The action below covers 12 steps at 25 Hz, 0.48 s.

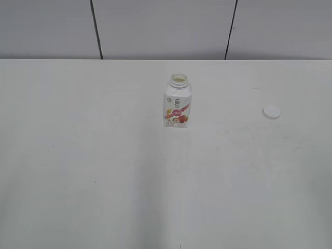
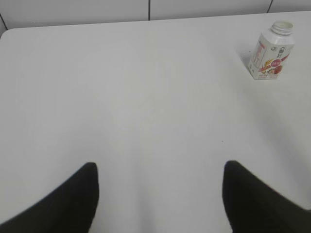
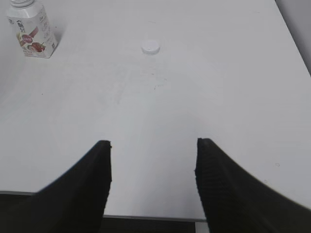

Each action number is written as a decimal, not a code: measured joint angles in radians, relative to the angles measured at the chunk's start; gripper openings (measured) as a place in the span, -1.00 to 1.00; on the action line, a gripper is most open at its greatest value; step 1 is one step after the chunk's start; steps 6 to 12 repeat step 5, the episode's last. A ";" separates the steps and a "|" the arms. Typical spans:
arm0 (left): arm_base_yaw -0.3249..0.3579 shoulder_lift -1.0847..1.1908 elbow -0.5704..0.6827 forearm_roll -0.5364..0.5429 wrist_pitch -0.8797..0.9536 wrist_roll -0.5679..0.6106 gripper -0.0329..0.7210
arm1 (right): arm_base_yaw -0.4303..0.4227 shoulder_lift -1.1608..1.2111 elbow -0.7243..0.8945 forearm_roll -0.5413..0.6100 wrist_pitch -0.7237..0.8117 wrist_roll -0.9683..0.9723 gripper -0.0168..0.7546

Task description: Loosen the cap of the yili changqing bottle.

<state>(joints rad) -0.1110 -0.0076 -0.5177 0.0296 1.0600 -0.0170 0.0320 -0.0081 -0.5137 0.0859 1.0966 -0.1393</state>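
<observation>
1. The yili changqing bottle stands upright on the white table with its neck open, while the cap lies flat on the tabletop, well apart from it.

2. The left gripper hangs over bare table with its jaws spread wide and nothing between them; the bottle sits far ahead of the jaws and off to their right.

3. The right gripper is likewise spread and empty; the cap lies well ahead, roughly in line with the gap between the jaws, and the bottle stands about as far ahead and to their left.

4. Judged from this layout, the cap is already off, so the loosening appears complete and both arms look parked clear of the objects.

5. Risk: the bottle is uncapped and seems to hold liquid near its rim, so any sweep by either arm across the middle could knock it over and spill it.

6. Risk: the loose cap is low and light; a jaw brushing it could send it sliding toward the table edge.
</observation>
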 joint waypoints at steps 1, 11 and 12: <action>0.000 0.000 0.000 0.000 0.000 0.000 0.39 | 0.000 0.000 0.000 0.000 0.000 0.000 0.21; 0.000 0.000 0.000 0.000 0.000 0.000 0.39 | 0.000 0.000 0.000 0.000 0.000 0.000 0.21; 0.000 0.000 0.000 0.000 0.000 0.000 0.39 | 0.000 0.000 0.000 0.000 0.000 0.000 0.21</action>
